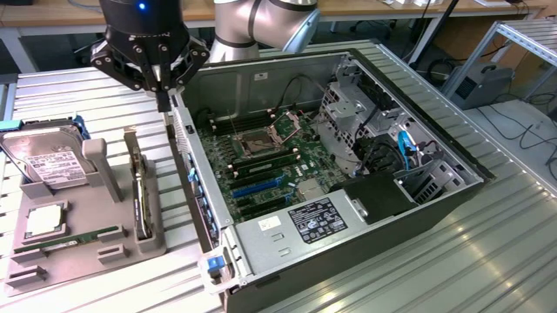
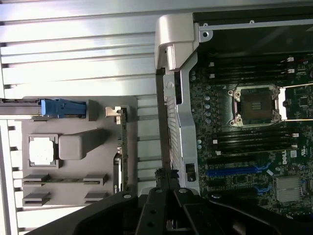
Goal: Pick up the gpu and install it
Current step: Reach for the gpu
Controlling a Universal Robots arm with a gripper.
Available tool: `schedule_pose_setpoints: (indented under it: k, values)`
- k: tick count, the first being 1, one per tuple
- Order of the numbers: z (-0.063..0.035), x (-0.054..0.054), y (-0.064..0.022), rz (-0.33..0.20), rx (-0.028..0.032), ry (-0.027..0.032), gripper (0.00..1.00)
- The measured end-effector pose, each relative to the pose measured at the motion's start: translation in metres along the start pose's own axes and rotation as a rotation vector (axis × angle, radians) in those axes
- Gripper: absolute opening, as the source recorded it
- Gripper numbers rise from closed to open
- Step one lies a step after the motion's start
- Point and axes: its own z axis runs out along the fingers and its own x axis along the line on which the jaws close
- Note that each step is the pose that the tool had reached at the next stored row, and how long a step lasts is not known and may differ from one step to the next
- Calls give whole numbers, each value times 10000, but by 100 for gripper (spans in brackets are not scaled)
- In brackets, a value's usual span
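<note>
The gpu stands on its thin edge in a slot of the grey holder, its metal end bracket toward the far end. In the wrist view the gpu shows edge-on. My gripper hangs shut with nothing between its fingers, over the far left corner of the open computer case, a little to the exterior view's right of the gpu and above it. The wrist view shows the gripper over the case's side wall. Inside the case lies the motherboard with blue card slots.
On the grey holder also sit a silver hard drive, a square processor chip and a green memory stick. The case's tall side wall stands between holder and motherboard. Cables and a drive cage fill the case's far side.
</note>
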Motion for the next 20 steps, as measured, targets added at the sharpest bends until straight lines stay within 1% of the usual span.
schedule_pose_setpoints:
  k: [20]
  values:
    - [1, 56, -4, 1, 0, -1, 11]
